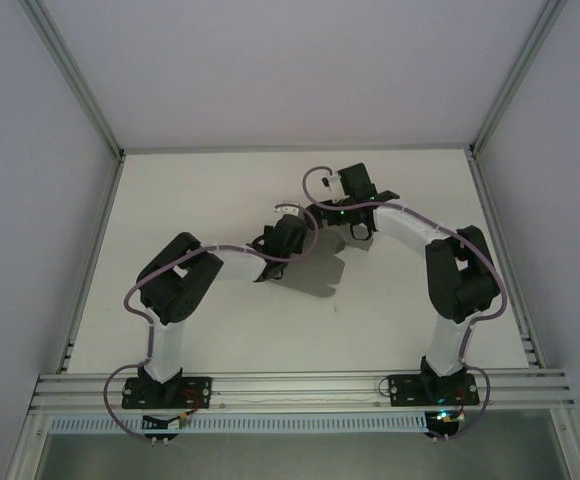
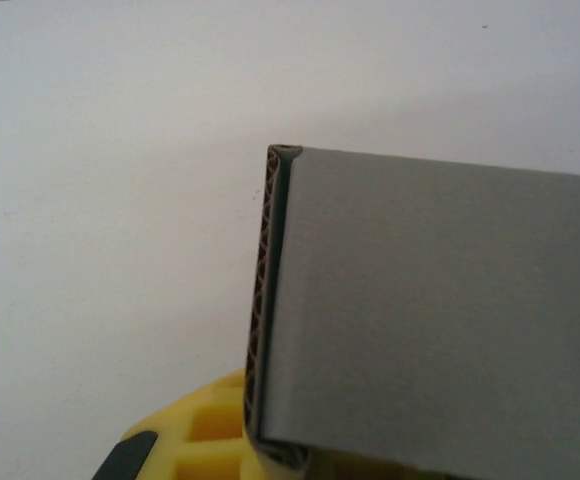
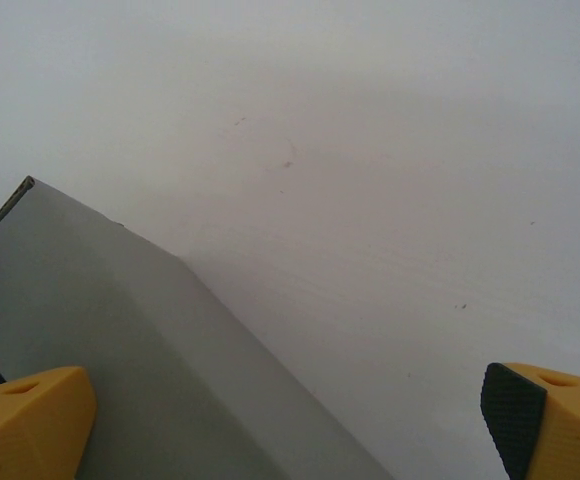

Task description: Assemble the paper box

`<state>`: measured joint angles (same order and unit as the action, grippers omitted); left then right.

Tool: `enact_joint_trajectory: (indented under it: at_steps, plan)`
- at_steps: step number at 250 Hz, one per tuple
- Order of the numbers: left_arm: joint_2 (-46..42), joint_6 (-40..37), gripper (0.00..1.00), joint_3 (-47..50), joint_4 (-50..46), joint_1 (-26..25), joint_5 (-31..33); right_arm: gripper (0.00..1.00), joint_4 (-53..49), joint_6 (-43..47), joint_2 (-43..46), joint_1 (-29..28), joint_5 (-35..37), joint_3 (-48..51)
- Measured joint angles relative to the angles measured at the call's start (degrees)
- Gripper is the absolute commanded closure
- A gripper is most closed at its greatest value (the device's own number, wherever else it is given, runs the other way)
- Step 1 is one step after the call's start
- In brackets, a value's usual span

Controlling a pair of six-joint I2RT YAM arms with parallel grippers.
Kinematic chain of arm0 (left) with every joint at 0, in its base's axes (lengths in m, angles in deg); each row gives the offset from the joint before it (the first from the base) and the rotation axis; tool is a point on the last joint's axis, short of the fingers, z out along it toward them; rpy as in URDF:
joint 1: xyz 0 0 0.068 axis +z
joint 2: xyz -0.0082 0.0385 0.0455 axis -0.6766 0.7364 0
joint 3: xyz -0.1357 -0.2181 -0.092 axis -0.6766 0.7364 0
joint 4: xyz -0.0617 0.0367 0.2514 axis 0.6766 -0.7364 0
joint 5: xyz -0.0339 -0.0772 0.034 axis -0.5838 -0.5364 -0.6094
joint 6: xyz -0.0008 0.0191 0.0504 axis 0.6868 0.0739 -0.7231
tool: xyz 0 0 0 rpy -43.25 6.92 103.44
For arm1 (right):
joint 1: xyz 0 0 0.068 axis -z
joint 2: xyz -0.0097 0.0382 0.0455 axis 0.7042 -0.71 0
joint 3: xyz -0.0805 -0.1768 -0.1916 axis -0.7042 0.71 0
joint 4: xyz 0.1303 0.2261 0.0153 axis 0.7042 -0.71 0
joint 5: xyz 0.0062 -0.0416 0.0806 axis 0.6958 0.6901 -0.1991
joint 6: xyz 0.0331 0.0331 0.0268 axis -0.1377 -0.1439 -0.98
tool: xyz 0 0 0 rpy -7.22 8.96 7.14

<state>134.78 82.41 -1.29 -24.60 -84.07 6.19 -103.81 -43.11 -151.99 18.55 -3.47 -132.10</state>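
Note:
The paper box is plain grey cardboard; one flat panel with a brown corrugated edge on its left stands close before the left wrist camera. My left gripper is shut on the panel's lower edge, and a yellow finger shows beside it. In the right wrist view a folded grey part of the paper box slopes across the lower left, reaching in between the wide-apart yellow fingers of my open right gripper. From above, the left gripper and right gripper meet at mid-table.
The white table spreads round both arms, with bare room to the left, right and back. Aluminium frame rails run along the near edge and up the corner posts. The grey cardboard of the paper box lies under the grippers.

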Motion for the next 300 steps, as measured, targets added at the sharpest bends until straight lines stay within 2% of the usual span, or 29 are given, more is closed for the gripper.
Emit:
enact_joint_trajectory:
  at_steps: [39, 139, 175, 216, 234, 249, 300]
  plan:
    - [0.5, 4.2, 1.00, -1.9, -4.0, -1.0, 4.4, 0.00, 0.6, -2.2, 0.3, 0.0, -0.4, 0.6]
    - [1.2, 9.7, 1.00, -3.2, -6.9, -1.2, 7.8, 0.00, 0.4, -5.4, 0.4, -0.4, -2.5, 0.6]
    - [0.9, 9.8, 0.79, -2.2, -5.9, -1.2, 7.6, 0.00, -0.2, -5.6, 0.5, -0.5, -2.3, 0.6]
    - [-0.4, 8.9, 0.72, 3.9, -2.6, -1.0, 4.7, 0.00, -1.5, -5.7, 0.8, -0.7, -2.2, 0.6]
    - [-1.4, 7.4, 0.65, 6.5, -1.0, -0.8, 2.9, 0.00, -2.0, -5.8, 0.9, -0.8, -2.1, 0.6]
    - [-2.3, 6.1, 0.63, 8.3, -0.2, -0.5, 1.6, 0.00, -2.3, -5.8, 1.0, -0.8, -1.9, 0.6]
    - [-4.2, 3.0, 0.53, 9.7, 2.3, 0.3, -1.5, 0.00, -2.9, -6.0, 1.0, -0.8, -1.7, 0.5]
